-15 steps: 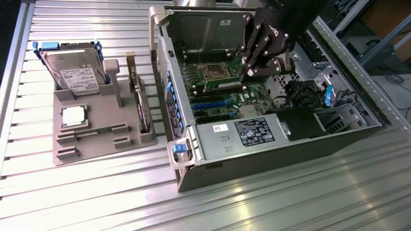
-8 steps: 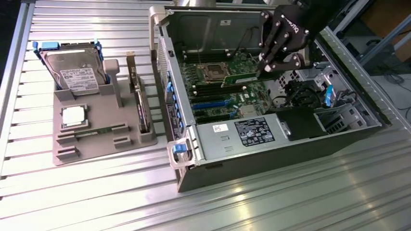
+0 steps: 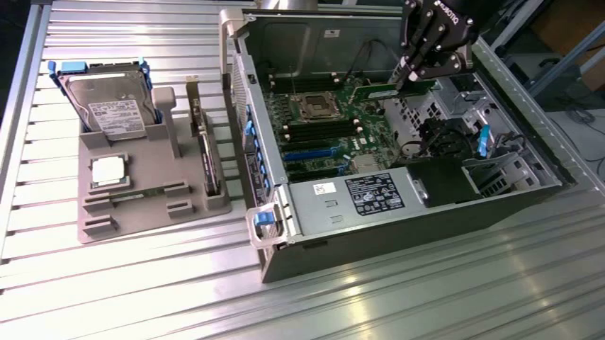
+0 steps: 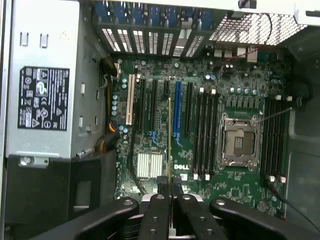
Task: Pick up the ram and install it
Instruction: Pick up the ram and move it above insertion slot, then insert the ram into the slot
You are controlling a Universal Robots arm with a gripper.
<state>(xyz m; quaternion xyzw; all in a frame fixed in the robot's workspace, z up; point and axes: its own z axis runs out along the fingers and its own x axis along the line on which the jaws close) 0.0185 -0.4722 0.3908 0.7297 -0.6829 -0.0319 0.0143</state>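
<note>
Ram: green stick, clamped between the closed fingers of the gripper, which grips it from above. It sits inside the open computer case, near the case's far wall, over the motherboard. In the exterior view it lies just to the exterior view's right of the processor socket. Whether its lower edge touches a slot, cannot tell.

Wrist view: ram seen edge-on, a thin line running out from the gripper across the board. The line falls between a black slot and the blue slot, just beside the blue one. The bank of black memory slots stands between the ram and the socket. The socket is open and bare.

Power supply: grey box with a dark label, at the case's near wall, well apart from the ram.

Case lies on its side with the cover off, on a ribbed metal table.

Grey tray sits on the table beside the case, toward the exterior view's left. Hard drive stands tilted at the tray's far edge. Square silver processor chip lies flat near the tray's middle. Dark expansion card stands on edge along the tray edge nearest the case.
</note>
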